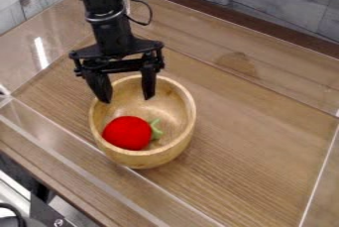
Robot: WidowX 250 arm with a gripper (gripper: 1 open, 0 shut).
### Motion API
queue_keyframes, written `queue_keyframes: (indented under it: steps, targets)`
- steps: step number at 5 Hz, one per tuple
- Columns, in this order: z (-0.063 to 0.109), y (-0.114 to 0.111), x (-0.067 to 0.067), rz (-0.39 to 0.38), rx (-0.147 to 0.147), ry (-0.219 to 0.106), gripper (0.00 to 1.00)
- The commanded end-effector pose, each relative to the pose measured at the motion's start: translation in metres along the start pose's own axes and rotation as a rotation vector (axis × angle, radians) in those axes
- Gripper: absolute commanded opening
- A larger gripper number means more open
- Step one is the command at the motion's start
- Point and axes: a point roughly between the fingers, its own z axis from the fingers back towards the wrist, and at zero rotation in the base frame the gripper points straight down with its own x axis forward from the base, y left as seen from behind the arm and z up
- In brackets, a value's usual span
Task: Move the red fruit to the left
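The red fruit point(126, 132) is a bright red ball with a small green stem piece at its right side. It lies inside the light wooden bowl point(183, 132), toward the bowl's near-left side. My gripper point(125, 93) hangs above the bowl's far rim, just beyond the fruit. Its two black fingers point(99, 87) are spread wide and hold nothing. A clear gap separates the fingertips from the fruit.
The bowl sits on a wooden table top point(252, 92) enclosed by low clear plastic walls point(159, 196). The black arm point(106, 13) rises toward the top left. A grey wall runs along the back.
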Motion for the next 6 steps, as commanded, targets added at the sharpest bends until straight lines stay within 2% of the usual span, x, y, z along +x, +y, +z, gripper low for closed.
queue_keyframes:
  steps: [1, 3, 4, 5, 6]
  targets:
    - [0.003, 0.009, 0.003, -0.056, 0.01, -0.019, 1.0]
    - [-0.009, 0.022, -0.004, 0.008, 0.025, -0.013, 1.0]
    - [-0.024, 0.025, -0.006, 0.015, 0.033, -0.01, 0.0]
    - [-0.037, 0.029, -0.008, 0.024, 0.038, -0.007, 0.0]
    - [-0.033, 0.028, -0.005, 0.015, 0.041, -0.004, 0.0]
